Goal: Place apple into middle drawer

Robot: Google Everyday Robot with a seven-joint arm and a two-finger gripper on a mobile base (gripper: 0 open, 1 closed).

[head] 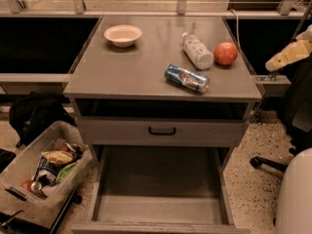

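Though well apart from the apple (225, 53), claw (280, 60) at right edge, state indiscernible.

The gripper (285, 57), at the right edge, is a cream tapered piece beside a white link (306, 33); a smooth white rounded shell (295, 194) fills the near-right corner.

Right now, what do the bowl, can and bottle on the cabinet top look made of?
Bowl: pale, matte, likely paper or plastic; dull rim, no shine. Can: thin metal, glossy blue print, intact. Bottle: probably clear plastic; translucent body, pale label. The gripper hangs right of the cabinet, beyond the apple.
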